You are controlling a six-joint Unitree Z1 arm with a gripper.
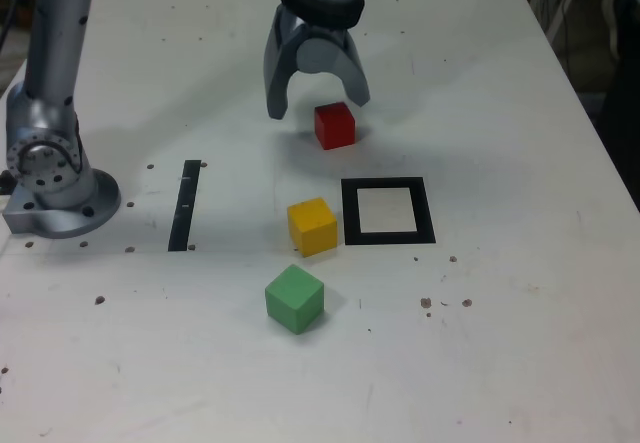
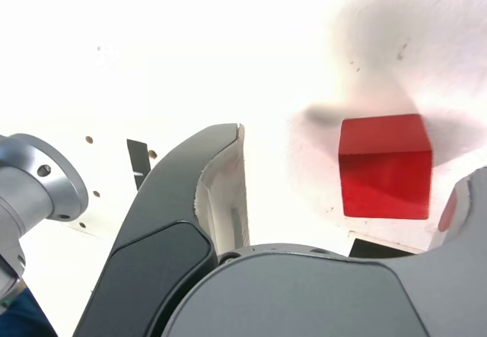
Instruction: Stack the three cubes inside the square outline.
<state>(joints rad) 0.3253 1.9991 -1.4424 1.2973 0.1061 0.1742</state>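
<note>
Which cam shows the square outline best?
Exterior view: the whole black frame and its white centre are in sight, nothing covering it. The wrist view shows only a dark sliver beside the red cube, probably the frame's edge, cut off by the hand.

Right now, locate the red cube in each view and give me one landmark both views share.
Exterior view: upper middle, below the open gripper.
Wrist view: between the open jaws, nearer one of them.
Shared landmark: the thin black strip, partly visible in the wrist view.
</note>
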